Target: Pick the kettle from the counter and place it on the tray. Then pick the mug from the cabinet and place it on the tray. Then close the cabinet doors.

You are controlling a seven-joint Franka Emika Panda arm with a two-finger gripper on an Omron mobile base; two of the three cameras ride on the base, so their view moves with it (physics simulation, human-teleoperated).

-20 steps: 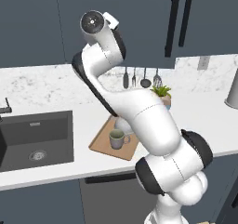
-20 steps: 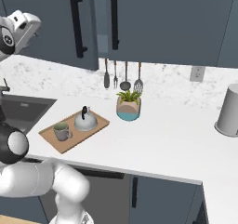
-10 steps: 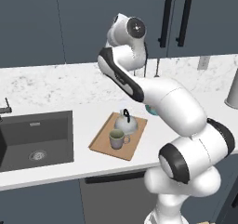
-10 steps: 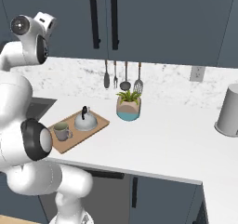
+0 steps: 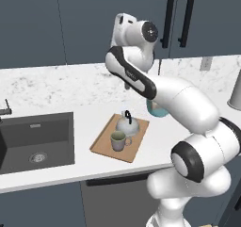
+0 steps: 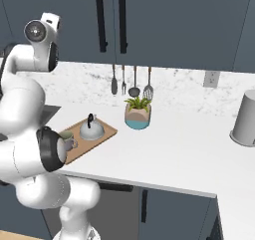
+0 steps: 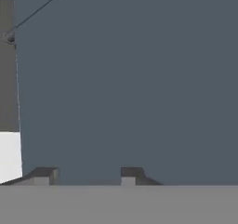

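Teal-and-tan plant pot (image 6: 138, 117) sits by the backsplash, four utensils (image 6: 133, 80) hanging just above it. Grey canister (image 6: 245, 118) far right. Wall outlet (image 6: 211, 78) near it.

Lighting even and diffuse, source not identifiable. The counter (image 5: 56, 87) reads bright with no glare; soft shadow under the kettle (image 5: 127, 125). Cabinet doors (image 6: 149, 20) are dim and flat. The close view ahead of the gripper (image 7: 88, 174) is soft (edges blurred).
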